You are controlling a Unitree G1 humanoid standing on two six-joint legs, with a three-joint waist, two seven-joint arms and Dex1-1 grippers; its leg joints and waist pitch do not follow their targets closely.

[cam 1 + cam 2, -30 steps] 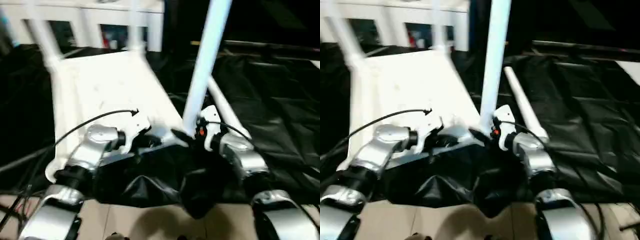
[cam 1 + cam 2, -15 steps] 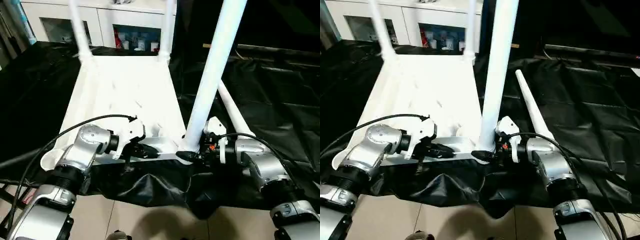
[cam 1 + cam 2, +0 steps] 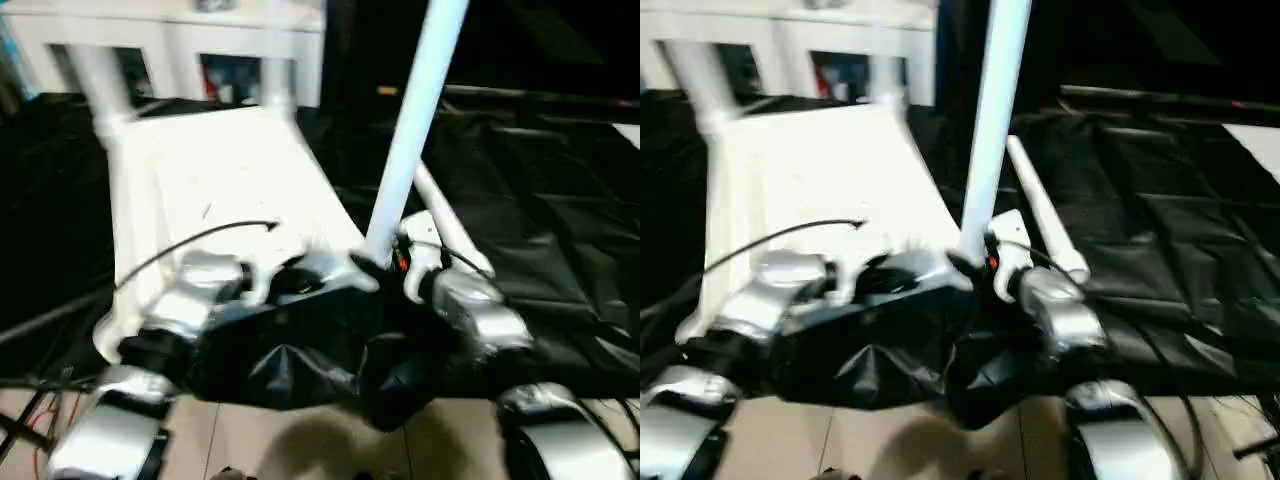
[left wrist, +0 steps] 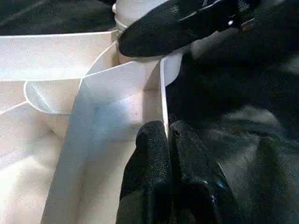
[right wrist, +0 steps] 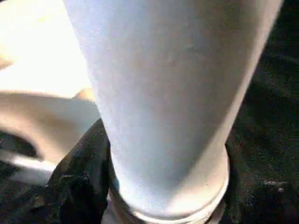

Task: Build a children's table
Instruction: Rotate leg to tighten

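Observation:
The children's table top (image 3: 220,180) lies upside down on black cloth, all white. Two legs (image 3: 96,80) (image 3: 275,75) stand in its far corners. A third leg (image 3: 410,130) stands upright in the near right corner socket. My right gripper (image 3: 375,262) is shut round that leg's base, and one black finger (image 5: 79,182) presses against the tube (image 5: 168,93). My left gripper (image 4: 167,133) is shut on the thin near rim (image 4: 163,98) of the top, just left of that corner. Another leg (image 3: 1040,215) lies loose on the cloth to the right.
Black cloth (image 3: 540,200) covers the work surface and bunches up at its near edge, under my forearms. A white cabinet with glass doors (image 3: 200,40) stands behind the table top. Tiled floor (image 3: 300,440) shows below. A thin black cable (image 3: 190,240) arcs over my left forearm.
The whole picture has shifted with the head. Both grippers stay where they were, the left on the rim and the right at the leg's base.

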